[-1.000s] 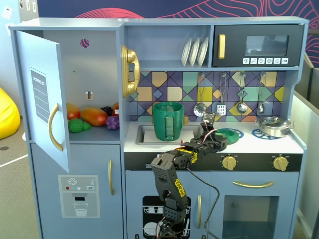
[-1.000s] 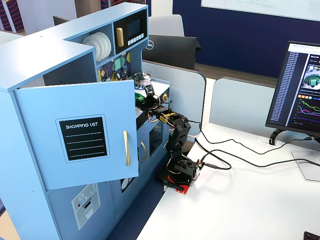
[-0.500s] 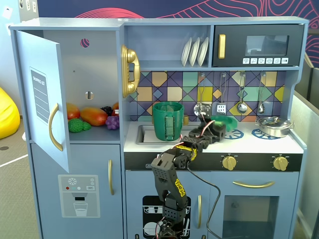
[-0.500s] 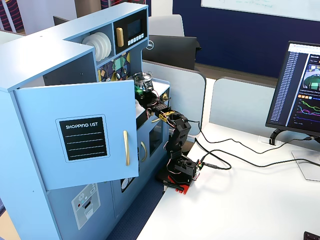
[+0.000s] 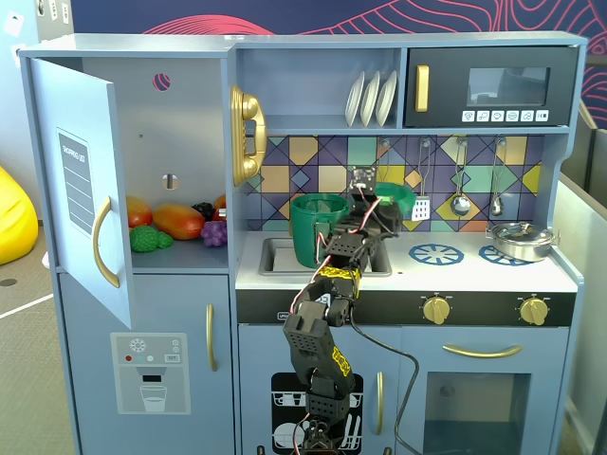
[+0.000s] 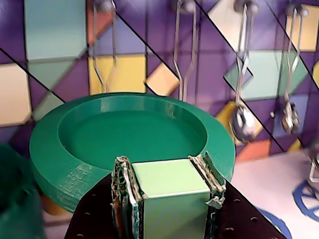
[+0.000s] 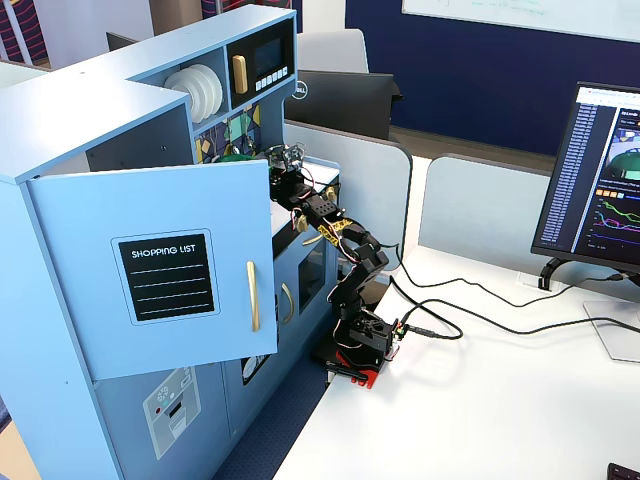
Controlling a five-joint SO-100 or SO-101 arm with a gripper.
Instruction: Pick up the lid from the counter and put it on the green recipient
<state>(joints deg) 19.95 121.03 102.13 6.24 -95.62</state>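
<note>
Lid: green plastic, matt, faint fine ridges on rim. Its handle between my fingers is smoother, paler green. My finger pads look rough, frayed, like layered card. Pot: dark green plastic, dull sheen. Hanging utensils: shiny metal. Silver pot: polished metal. Counter: smooth matt white

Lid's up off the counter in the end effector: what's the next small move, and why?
Probably carry it a little left in the front fixed view. The lid, clamped by its handle in the end effector, hangs just right of the green pot, whose open mouth sits slightly lower.
</note>
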